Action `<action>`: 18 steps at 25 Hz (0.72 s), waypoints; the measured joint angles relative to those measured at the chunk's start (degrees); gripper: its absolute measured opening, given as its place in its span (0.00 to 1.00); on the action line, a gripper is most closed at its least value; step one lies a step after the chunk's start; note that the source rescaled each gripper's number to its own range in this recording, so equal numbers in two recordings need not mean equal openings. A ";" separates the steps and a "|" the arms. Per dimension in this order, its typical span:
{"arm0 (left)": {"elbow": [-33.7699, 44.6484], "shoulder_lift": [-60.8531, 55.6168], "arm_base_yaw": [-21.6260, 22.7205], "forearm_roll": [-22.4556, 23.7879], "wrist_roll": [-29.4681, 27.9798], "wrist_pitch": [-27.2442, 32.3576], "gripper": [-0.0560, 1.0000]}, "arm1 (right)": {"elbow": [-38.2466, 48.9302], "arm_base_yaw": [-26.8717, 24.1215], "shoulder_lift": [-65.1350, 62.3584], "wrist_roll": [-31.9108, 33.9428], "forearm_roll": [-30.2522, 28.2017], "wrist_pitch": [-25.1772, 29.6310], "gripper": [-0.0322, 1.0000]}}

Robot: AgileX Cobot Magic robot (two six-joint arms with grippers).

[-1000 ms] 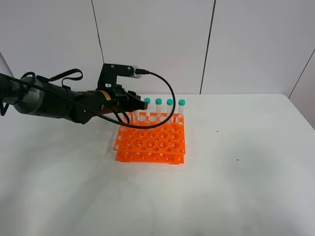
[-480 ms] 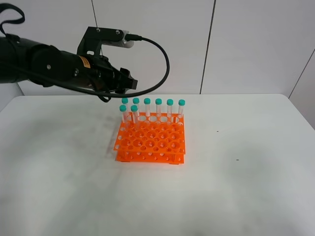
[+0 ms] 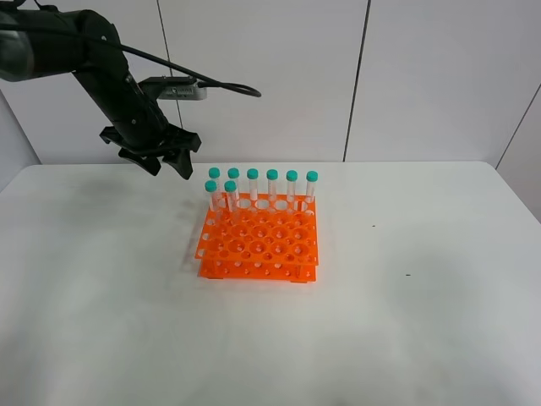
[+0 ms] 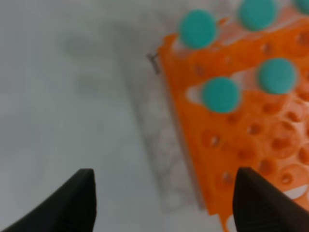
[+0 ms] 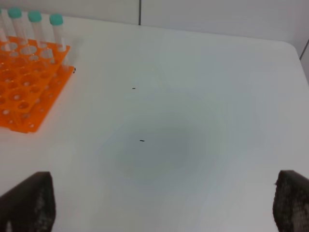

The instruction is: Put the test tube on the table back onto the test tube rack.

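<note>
The high cam looks down from up front at the big white flat table [image 3: 406,321], w/ the grey wall panels behind it. It sits far back, so the whole bright orange plastic rack w/ round holes [image 3: 262,245] fits in the middle.

The left wrist cam looks almost straight down, very close & blurry. It sees one corner of the rack [image 4: 241,130] and teal round caps [image 4: 220,94] from on top.

The right wrist cam is low, looks across the table [image 5: 193,121] from farther off, & has the rack [image 5: 24,92] at its edge.

All 3 views share the rack & table.
</note>
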 joint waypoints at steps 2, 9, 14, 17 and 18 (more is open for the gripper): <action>-2.20 1.78 2.94 -0.36 -0.05 2.95 0.97 | 0.00 0.00 0.00 0.00 0.00 0.00 1.00; -2.74 2.15 13.29 0.43 -0.90 10.88 0.97 | 0.00 0.00 0.00 0.00 0.12 0.00 1.00; -2.67 2.15 15.97 0.13 -1.43 12.16 0.97 | 0.00 0.00 0.00 0.00 0.12 0.00 1.00; 0.17 0.94 15.93 -1.74 -0.97 12.16 0.97 | 0.00 0.00 0.00 0.00 0.12 0.00 1.00; 1.73 0.25 15.86 -1.81 -0.50 12.16 0.97 | 0.00 0.00 0.00 0.00 0.12 0.00 1.00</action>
